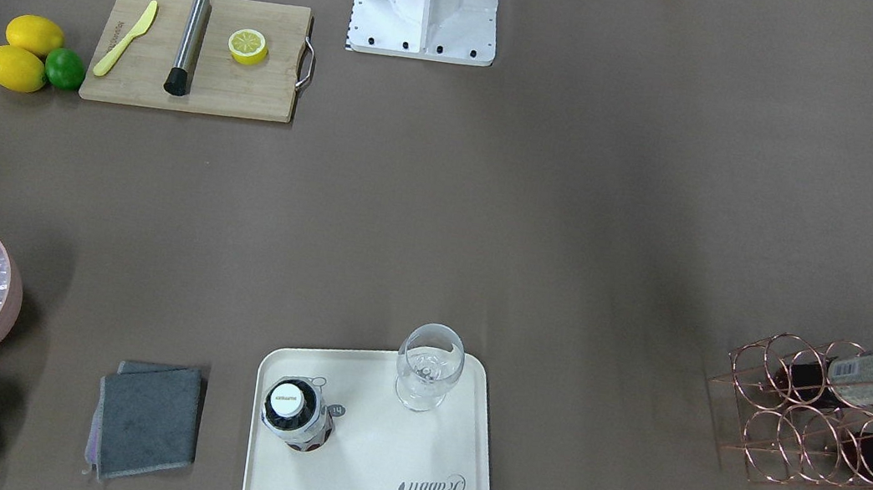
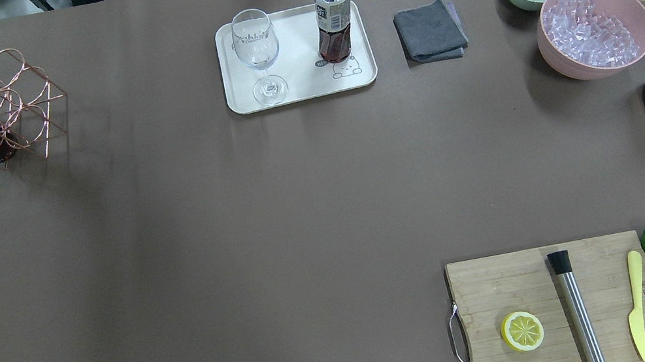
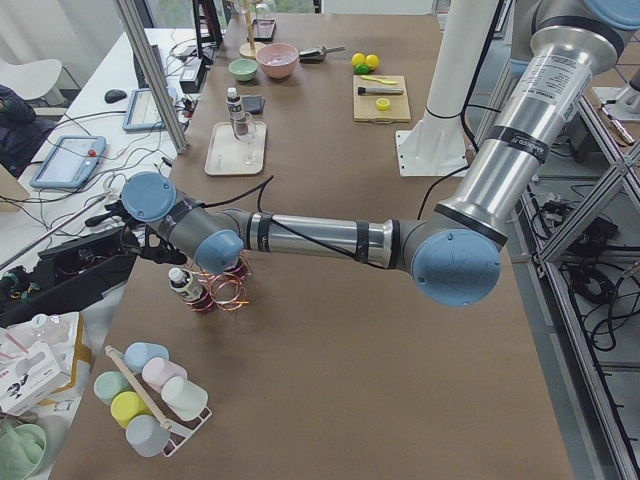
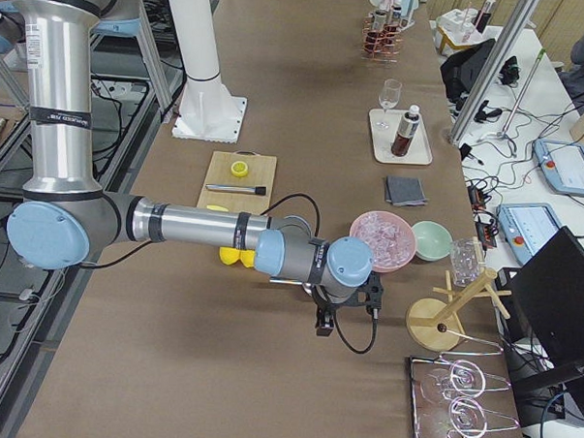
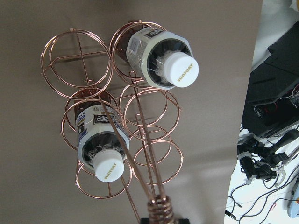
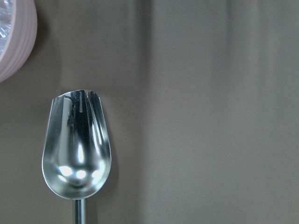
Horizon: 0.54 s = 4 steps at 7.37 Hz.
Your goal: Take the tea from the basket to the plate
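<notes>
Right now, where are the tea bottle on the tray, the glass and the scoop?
tea bottle [image 2: 334, 13]: overhead view, its label
glass [image 2: 254, 40]: overhead view, its bowl
scoop [image 6: 77, 144]: right wrist view, its hollow

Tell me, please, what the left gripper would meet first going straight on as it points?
Most likely the copper wire basket, at the rings between its two tea bottles; depth is unclear in the wrist view.

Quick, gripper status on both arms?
Left gripper: cannot be told; seen only in the side view, near the wire basket.
Right gripper: cannot be told; seen only in the side view.
</notes>
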Motion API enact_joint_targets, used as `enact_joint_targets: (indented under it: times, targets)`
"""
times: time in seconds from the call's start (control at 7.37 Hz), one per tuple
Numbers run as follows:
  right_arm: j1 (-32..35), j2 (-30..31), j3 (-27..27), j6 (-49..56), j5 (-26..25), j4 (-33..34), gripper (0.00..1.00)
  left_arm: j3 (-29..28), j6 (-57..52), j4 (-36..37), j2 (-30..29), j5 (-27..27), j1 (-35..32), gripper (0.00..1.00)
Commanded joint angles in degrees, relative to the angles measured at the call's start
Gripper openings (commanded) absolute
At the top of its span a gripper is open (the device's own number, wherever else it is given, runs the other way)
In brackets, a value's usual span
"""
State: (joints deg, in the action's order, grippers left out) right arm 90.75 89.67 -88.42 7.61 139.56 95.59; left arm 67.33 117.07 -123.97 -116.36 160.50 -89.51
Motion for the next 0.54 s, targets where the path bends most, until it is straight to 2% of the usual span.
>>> enact_joint_targets:
  times: [0.0, 0.14, 0.27, 0.41]
  targets:
    - [0.3, 1.99, -5.86, -0.4, -2.61, 0.65, 0.99, 0.0, 0.0, -0.05, 0.08, -0.02, 0.13, 0.0]
    - [0.3, 1.13, -8.5, -0.75, -4.54, 4.57, 0.99, 0.0, 0.0, -0.05, 0.08, 0.07, 0.13, 0.0]
    - [-0.05, -1.75, -9.83, -0.76, -6.82, 9.22, 0.99, 0.0, 0.09, -0.05, 0.08, 0.16, 0.13, 0.23]
    - [-0.22, -2.82, -9.06, -0.76, -6.58, 11.35, 0.99, 0.0, 0.17, 0.13, 0.17, 0.16, 0.13, 0.62]
